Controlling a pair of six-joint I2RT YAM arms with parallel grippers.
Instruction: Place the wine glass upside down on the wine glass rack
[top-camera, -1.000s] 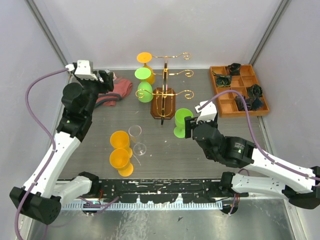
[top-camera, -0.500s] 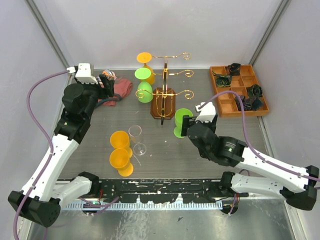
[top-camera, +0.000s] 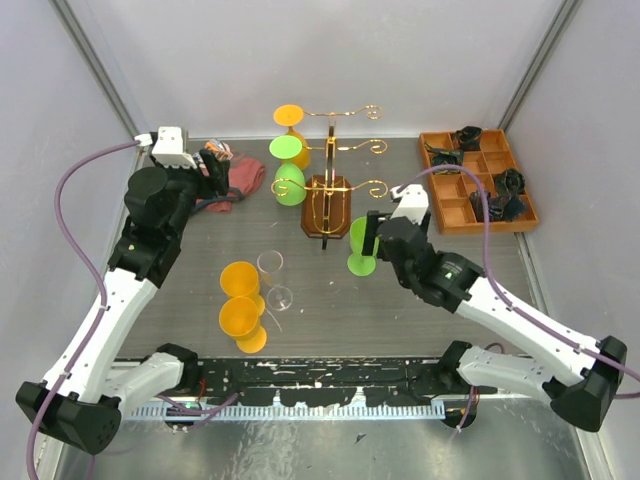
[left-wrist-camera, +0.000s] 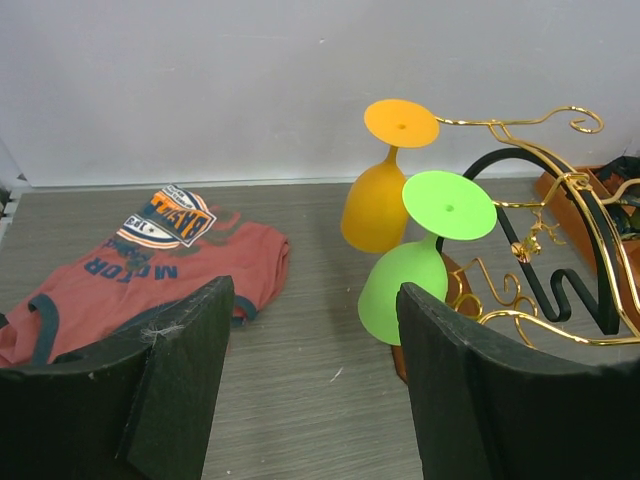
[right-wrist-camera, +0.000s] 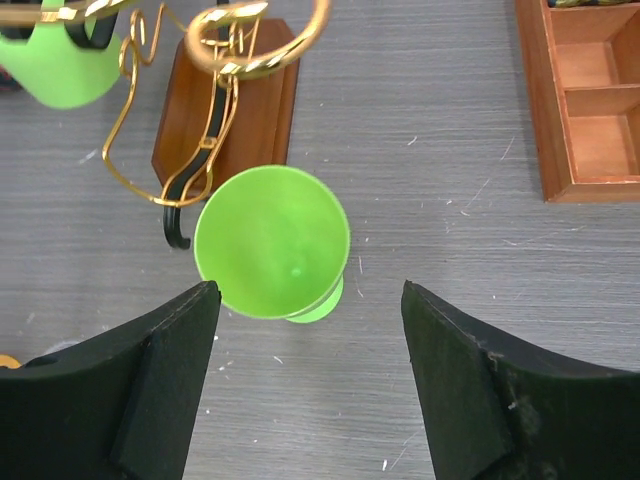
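Upright on the tabletop (top-camera: 330, 310), just beside the wooden base of the wine glass rack (top-camera: 330, 190): green wine glass (right-wrist-camera: 272, 242). Above it and slightly nearer, right tool (right-wrist-camera: 308, 292), fingers spread wide, glass rim left of centre before the gap, touching neither, nothing gripped. Left tool (left-wrist-camera: 315, 292) likewise spread wide and empty, near a red shirt (left-wrist-camera: 150, 270).

Two green glasses (top-camera: 364, 240), one rack (top-camera: 329, 192)
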